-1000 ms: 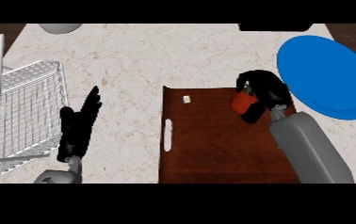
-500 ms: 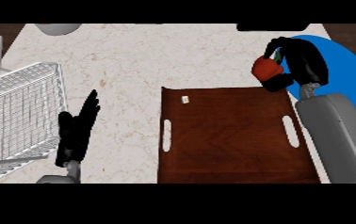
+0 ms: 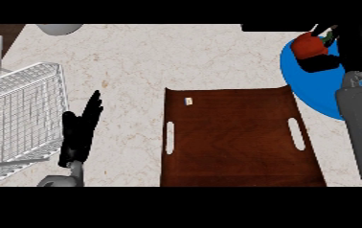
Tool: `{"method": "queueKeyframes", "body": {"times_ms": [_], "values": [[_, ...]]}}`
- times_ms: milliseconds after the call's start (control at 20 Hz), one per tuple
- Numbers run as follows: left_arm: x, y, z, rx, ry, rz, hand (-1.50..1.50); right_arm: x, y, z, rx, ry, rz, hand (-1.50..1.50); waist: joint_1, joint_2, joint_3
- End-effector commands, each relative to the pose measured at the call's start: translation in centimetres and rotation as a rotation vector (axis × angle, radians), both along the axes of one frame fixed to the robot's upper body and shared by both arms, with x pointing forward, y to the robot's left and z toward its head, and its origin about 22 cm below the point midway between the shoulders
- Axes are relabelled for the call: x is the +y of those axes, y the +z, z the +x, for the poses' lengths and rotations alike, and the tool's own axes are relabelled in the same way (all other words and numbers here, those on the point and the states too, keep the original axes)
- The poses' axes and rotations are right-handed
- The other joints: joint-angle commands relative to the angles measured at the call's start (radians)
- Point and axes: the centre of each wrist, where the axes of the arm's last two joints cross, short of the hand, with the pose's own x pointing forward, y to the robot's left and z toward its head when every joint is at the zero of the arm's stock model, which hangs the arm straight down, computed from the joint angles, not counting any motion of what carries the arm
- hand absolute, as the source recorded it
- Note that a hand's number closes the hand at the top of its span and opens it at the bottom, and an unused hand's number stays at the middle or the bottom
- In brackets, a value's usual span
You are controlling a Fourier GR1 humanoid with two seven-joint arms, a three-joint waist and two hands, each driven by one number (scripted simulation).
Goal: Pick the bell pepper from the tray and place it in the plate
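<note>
The red bell pepper (image 3: 308, 45) with a green stem is at the upper right, held over the blue plate (image 3: 311, 85). My right hand (image 3: 326, 58) curls round the pepper from the right and below, hiding part of it. Whether the pepper touches the plate cannot be told. The dark brown tray (image 3: 237, 141) with two slot handles lies in the middle with only a small white tag (image 3: 188, 101) on it. My left hand (image 3: 79, 131) rests open at the lower left, fingers pointing up, beside the wire rack.
A white wire rack (image 3: 28, 114) stands at the left edge of the marble counter. A grey round object (image 3: 60, 28) shows at the top left. A dark shape sits along the top right edge.
My right hand has carried the pepper off the tray, up and to the right, and now holds it over the blue plate. The left hand has stayed still.
</note>
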Motion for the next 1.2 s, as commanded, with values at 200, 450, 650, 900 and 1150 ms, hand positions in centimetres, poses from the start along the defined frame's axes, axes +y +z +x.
{"method": "queueKeyframes", "body": {"times_ms": [200,450,650,900,1150], "values": [[0.0,-0.2,0.8,-0.003,0.008,0.0,0.0,-4.8,-0.1,0.8,0.044,-0.125,0.025,1.5,0.004,0.001,0.001],[0.9,-0.4,0.0,-0.012,0.007,0.008,0.0,-10.2,-0.8,1.8,0.089,-0.155,0.035,1.5,0.02,0.006,0.002],[-0.1,0.7,1.9,-0.015,-0.019,0.003,0.0,-10.3,-3.7,2.6,0.166,-0.17,0.004,1.5,0.026,0.01,0.002],[1.1,0.6,1.0,-0.016,-0.013,0.014,0.0,-14.2,-2.9,1.4,0.336,-0.11,0.097,1.5,0.03,0.01,0.003],[-0.7,-0.1,0.5,-0.017,-0.024,0.01,0.0,-14.2,-7.1,0.5,0.553,-0.106,0.101,1.5,0.041,0.015,0.003]]}}
